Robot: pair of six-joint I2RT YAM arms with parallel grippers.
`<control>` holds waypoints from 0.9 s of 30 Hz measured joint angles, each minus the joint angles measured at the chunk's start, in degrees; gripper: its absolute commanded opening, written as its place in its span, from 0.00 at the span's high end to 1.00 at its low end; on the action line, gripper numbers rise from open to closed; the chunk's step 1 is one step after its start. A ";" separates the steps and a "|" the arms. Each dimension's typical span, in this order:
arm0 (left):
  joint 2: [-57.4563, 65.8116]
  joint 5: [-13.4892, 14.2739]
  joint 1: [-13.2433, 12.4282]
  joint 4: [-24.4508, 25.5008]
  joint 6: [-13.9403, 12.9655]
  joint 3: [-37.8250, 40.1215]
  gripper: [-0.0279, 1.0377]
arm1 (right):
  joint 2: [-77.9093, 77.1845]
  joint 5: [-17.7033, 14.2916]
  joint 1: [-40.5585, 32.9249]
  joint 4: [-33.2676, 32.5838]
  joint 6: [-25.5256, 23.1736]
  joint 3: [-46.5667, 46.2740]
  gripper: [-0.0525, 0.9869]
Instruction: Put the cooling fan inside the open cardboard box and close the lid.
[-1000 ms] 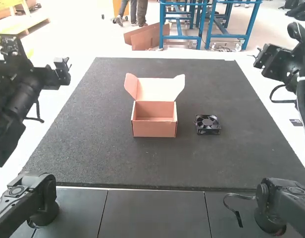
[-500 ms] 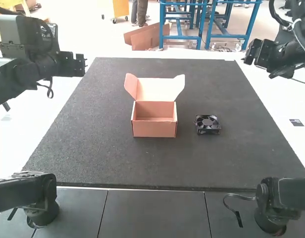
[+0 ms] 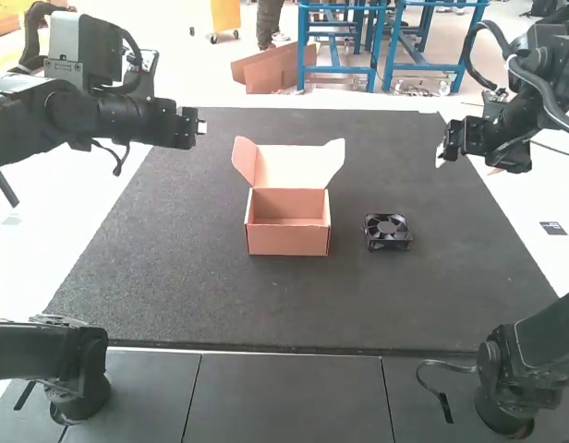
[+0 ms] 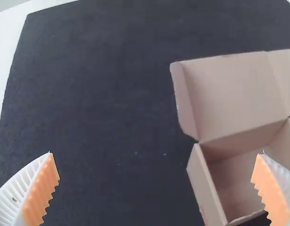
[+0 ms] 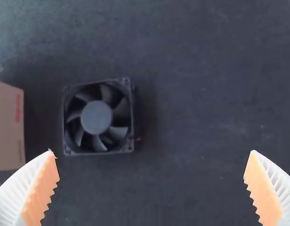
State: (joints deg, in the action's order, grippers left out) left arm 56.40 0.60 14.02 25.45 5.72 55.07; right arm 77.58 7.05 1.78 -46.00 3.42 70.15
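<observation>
The right gripper (image 5: 150, 153) has its jaws wide apart. The black cooling fan (image 5: 98, 117) lies flat on the mat (image 5: 206, 70) just beyond them, nearer one finger. The left gripper (image 4: 153, 156) is equally spread, with the open cardboard box (image 4: 229, 141), seemingly empty, beyond one finger.

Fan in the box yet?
No, the cooling fan lies flat on the mat beside the open cardboard box, apart from it.

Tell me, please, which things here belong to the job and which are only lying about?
Belong to the job:
small black square cooling fan
open brown cardboard box, lid raised
left gripper, open
right gripper, open

Only lying about:
rough black mat under them
white table around it
</observation>
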 measured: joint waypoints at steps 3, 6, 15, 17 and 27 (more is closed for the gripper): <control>0.66 -0.42 3.58 1.07 1.31 0.46 0.07 | 3.41 0.02 0.00 0.31 2.60 0.00 0.08; 1.42 -0.72 5.16 2.32 2.58 0.52 0.07 | 6.93 0.02 0.00 0.20 5.18 0.02 0.08; 1.46 -0.83 4.35 3.63 4.00 0.55 0.07 | 19.67 0.57 0.00 -0.87 7.98 2.54 0.08; 1.46 -0.83 4.35 3.65 4.09 0.57 0.07 | 21.38 0.68 -0.02 -0.66 8.15 3.08 0.08; 1.46 -0.83 4.35 3.45 5.33 0.63 0.07 | 28.20 1.49 -1.29 0.90 8.17 6.12 0.08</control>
State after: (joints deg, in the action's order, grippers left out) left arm 57.87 -0.23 18.37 28.91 11.05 55.70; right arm 105.78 8.54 0.49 -45.10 11.60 76.27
